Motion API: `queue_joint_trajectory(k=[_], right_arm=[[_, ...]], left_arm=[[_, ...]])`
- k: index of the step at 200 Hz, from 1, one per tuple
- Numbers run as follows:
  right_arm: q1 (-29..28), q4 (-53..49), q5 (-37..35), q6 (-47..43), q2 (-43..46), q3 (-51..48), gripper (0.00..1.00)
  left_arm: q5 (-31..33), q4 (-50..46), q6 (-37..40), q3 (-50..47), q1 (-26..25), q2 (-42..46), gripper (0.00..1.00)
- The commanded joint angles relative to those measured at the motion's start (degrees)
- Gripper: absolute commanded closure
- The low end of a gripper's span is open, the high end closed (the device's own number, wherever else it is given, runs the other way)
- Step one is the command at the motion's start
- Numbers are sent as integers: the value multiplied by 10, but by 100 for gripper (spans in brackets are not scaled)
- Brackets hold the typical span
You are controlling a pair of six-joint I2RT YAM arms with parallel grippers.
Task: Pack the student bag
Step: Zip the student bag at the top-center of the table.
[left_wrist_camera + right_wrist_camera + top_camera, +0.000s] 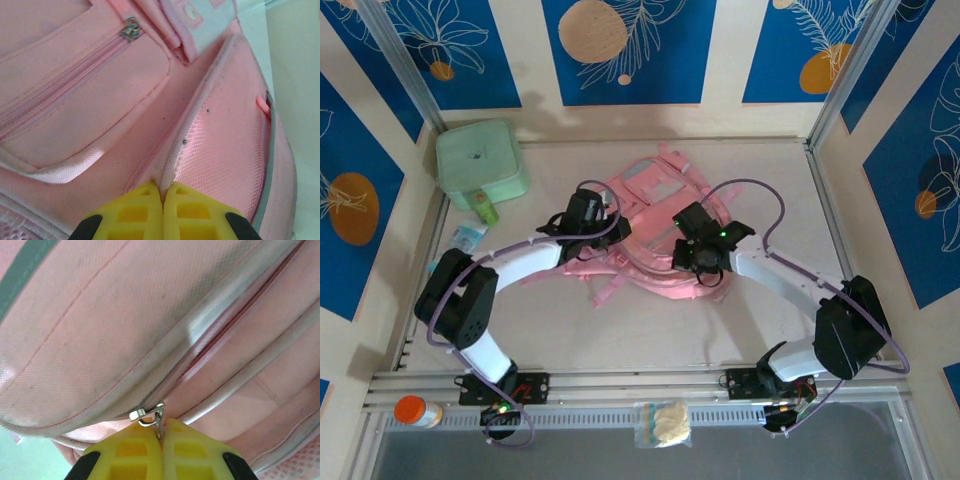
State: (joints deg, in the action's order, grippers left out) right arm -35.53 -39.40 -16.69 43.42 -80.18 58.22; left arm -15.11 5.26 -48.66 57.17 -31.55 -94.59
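**Bag.** The bag (650,190) lies flat, front up, at the middle of the desk (720,330), a little nearer the far edge. Its long axis runs roughly from the far edge toward the near edge. Loose straps trail toward the near left.

**Right gripper.** The right gripper (700,250) sits on the bag's right flank. In the right wrist view, the gripper (161,432) has its jaws closed on the metal zip pull (150,416). The zip track (225,325) leads straight away from the fingertips, up and to the right.

**Left gripper.** The left gripper (588,215) is on the bag's left side. In the left wrist view, the gripper (162,200) is shut but empty, moving over a piped seam (192,120) beside the mesh side panel. A front-pocket zip (131,30) lies well beyond it, zipped closed.

**Judgement.**
- The step in hand appears to be opening a compartment.
- The coming move turns on the track's line. The right gripper holds the pull, so it must travel along that track, not across it.
- The left gripper appears to be on its way to anchor the fabric against the pull.
- Risk: the thin pull could slip from the pads.

**Surroundings.**
- A mint case (480,160) occupies the far left corner.
- A small green bottle (485,208) lies just beside the case.
- An orange-capped jar (417,411) rests at the near left edge.
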Motion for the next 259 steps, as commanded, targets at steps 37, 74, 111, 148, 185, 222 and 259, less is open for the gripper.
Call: queue_joint_trajectory(k=[37,74,111,148,185,222,259], right_arm=[[-63,12,122,-85,-49,58,100],[-84,50,116,-42,-129,111,100],[-79,57,98,-45,-132,102,100],[-75,68,104,-42,-125,90,100],[-74,75,101,-42,-119,86,100],[-76,78,103,-45,-126,89,100],[-75,85,103,-42,-131,86,100]], left_arm=[[-47,-17,146,161,66,-80,92],[-83,-17,127,140,78,-75,65],[-40,91,-55,-39,55,67,52],[29,184,-183,-147,2,107,49],[99,223,-251,-177,-50,83,50],[151,229,-285,-177,-73,60,50],[215,203,-315,-202,-85,79,49]])
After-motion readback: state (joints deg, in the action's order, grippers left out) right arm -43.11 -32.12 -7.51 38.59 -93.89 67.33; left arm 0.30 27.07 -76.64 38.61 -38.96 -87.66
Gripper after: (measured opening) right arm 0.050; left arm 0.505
